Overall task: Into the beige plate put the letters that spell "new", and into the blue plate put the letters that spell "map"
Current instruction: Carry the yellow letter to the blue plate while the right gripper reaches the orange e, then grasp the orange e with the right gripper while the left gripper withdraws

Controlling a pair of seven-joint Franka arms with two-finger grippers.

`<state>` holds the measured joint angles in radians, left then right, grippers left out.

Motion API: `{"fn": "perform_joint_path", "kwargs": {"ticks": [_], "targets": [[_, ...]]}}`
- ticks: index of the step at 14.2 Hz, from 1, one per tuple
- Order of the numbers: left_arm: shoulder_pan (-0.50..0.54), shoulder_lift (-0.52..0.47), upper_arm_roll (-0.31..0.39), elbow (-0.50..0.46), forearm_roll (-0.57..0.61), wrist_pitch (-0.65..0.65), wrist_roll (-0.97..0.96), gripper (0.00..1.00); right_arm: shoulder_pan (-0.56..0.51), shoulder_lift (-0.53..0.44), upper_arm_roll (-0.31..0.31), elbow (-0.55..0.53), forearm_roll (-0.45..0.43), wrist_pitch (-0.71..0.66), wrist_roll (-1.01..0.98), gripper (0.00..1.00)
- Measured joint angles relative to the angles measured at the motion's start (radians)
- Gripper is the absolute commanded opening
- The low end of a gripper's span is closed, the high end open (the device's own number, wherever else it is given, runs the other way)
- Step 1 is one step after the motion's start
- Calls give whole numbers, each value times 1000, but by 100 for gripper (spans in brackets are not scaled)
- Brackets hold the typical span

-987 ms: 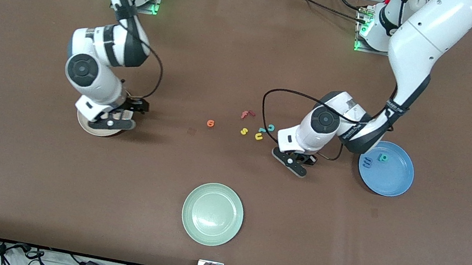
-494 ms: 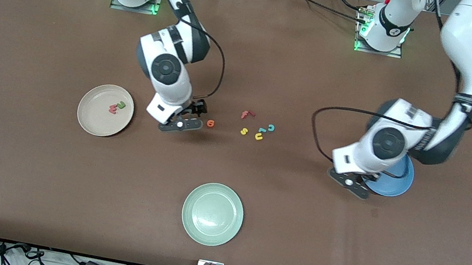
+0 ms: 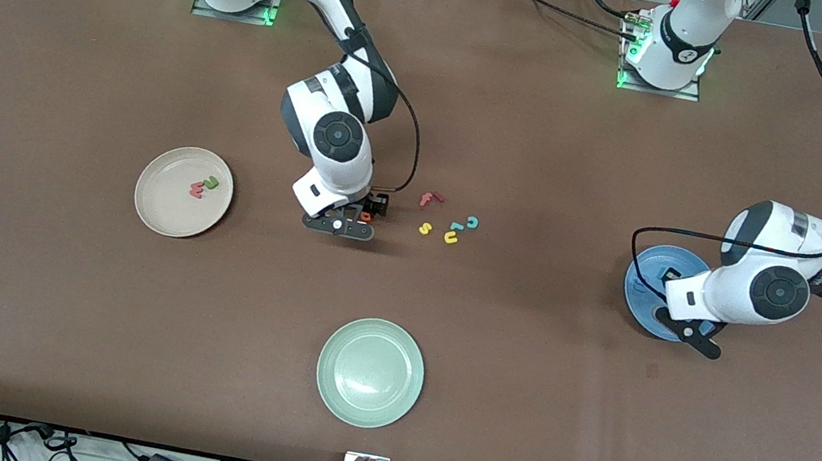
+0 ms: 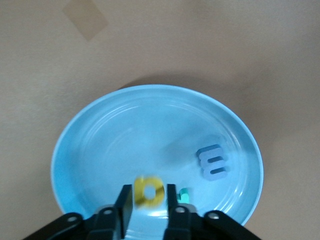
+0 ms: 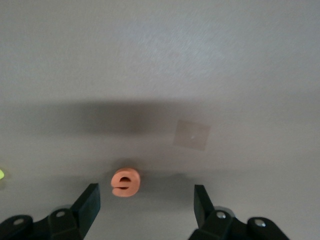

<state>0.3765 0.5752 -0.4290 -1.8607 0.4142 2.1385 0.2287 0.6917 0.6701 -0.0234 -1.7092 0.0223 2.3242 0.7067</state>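
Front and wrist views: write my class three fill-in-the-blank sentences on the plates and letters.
1. The left gripper holds the yellow a over the ____ plate.
2. The orange e lies on the ____, between the right gripper's fingers.
3. The beige plate holds ____ letters.

Missing words: blue; table; two

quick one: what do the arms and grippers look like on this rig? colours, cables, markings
Both arms have glossy white shells with dark grey joint bands and round dark caps. A black cable loops from each forearm to its wrist. The left arm carries small white lettering on its band. The left gripper and right gripper have black fingers. Green lights glow at both bases.
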Motion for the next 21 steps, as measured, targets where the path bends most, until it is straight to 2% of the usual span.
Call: {"fn": "perform_joint_path", "kwargs": {"ticks": [4, 6, 11, 15, 16, 17, 19, 20, 21], "targets": [[5, -9, -21, 20, 0, -19, -1, 100, 19, 28, 0, 2, 56, 50, 35, 68], [8, -26, -60, 69, 0, -96, -6, 100, 19, 35, 0, 3, 58, 58, 34, 65], [8, -91, -156, 271, -24, -392, -40, 100, 19, 39, -1, 9, 58, 58, 18, 50], [9, -122, -196, 455, -68, -601, -200, 100, 19, 47, -1, 10, 58, 59, 18, 48], [8, -131, -209, 489, -69, -654, -233, 100, 19, 47, -1, 10, 58, 59, 18, 40], [5, -140, -218, 521, -71, -705, -258, 100, 19, 47, -1, 10, 58, 58, 17, 24], [-1, -163, -219, 581, -91, -751, -279, 100, 19, 46, -2, 13, 58, 58, 16, 2], [-12, -187, -197, 599, -126, -751, -289, 100, 19, 46, -2, 18, 58, 58, 16, 0], [-48, -219, -130, 604, -178, -747, -297, 100, 19, 46, -2, 24, 58, 58, 16, 0]]}}
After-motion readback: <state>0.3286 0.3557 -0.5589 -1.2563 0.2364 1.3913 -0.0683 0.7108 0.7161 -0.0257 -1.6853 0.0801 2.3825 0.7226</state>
